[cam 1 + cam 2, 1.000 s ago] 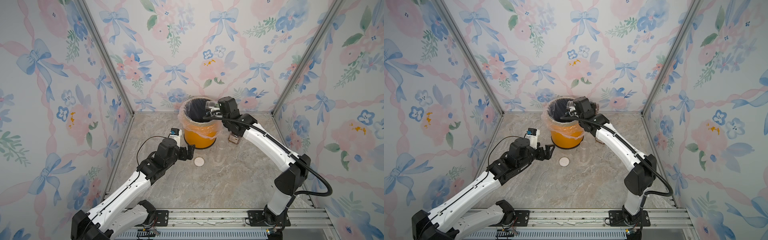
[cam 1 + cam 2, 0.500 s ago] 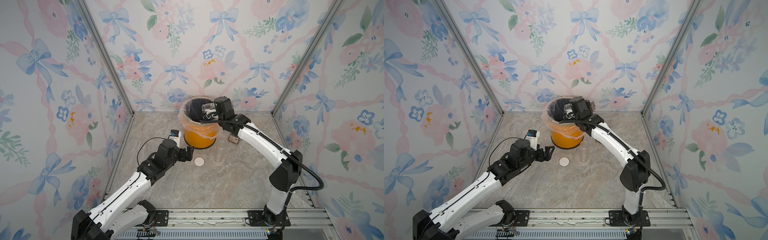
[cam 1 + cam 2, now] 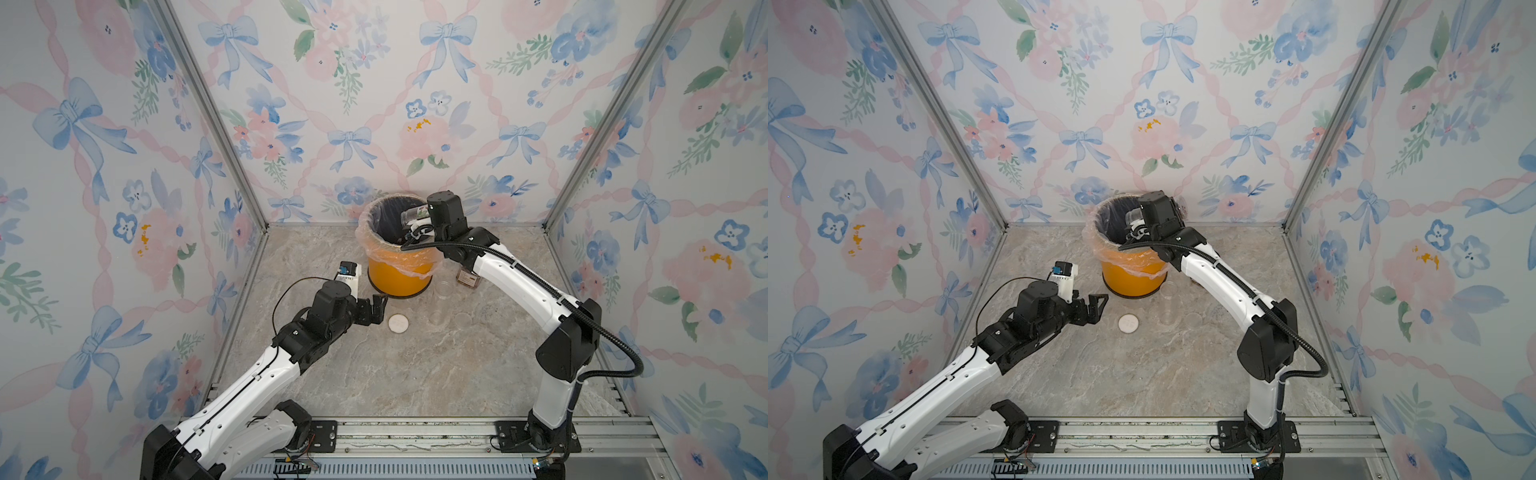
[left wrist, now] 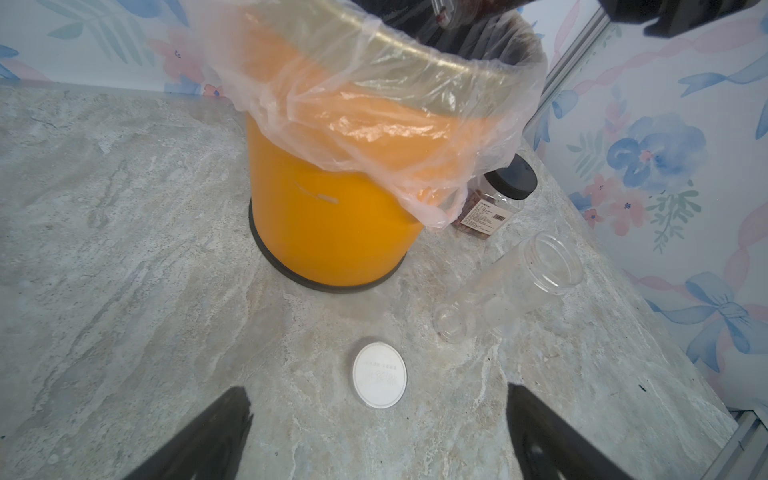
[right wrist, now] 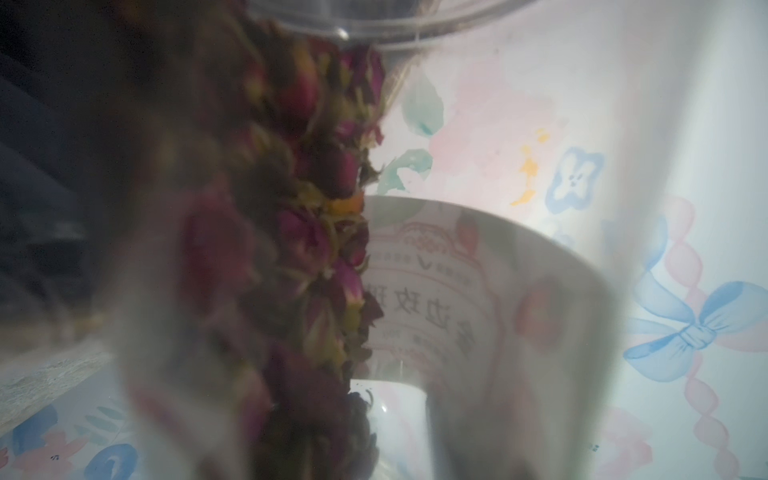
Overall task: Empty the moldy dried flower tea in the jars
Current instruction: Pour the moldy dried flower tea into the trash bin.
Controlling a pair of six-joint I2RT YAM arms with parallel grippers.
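In a top view, the right claw [image 3: 415, 227] clenches a round jar [image 3: 411, 216], tipped over the orange bin [image 3: 399, 274]. In the left wrist view, the left claw [image 4: 378, 432] is spread wide and holds nothing. A white lid [image 4: 379, 374] lies just ahead of it on the desk [image 4: 124, 249]. In the right wrist view, flower tea [image 5: 299, 249] sits inside the jar the claw grasps.

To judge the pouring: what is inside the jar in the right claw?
Reddish dried flower tea lies along one side of the jar. From above, the right claw covers most of it.
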